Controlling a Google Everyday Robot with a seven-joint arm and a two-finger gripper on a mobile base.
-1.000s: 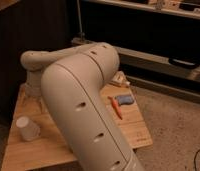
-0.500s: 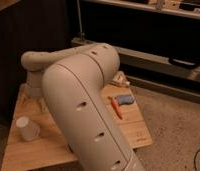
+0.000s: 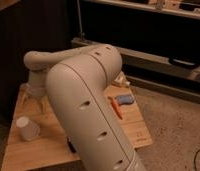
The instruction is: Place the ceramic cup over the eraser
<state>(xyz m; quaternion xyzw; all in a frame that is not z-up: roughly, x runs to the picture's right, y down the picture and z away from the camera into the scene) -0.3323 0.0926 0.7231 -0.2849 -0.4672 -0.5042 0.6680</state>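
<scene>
The ceramic cup (image 3: 28,128) is small, plain and white, and stands upside down on the front left of the wooden table (image 3: 43,152). My gripper (image 3: 35,100) hangs down from the arm's wrist over the back left of the table, just behind and above the cup, apart from it. A small blue block (image 3: 124,99) lies on the right side of the table; it may be the eraser. My large white arm (image 3: 88,105) hides the middle of the table.
An orange-red tool (image 3: 115,108) lies next to the blue block. A small dark object (image 3: 71,146) peeks out under the arm near the front edge. Dark shelving (image 3: 143,30) stands behind the table, with speckled floor (image 3: 178,130) to the right.
</scene>
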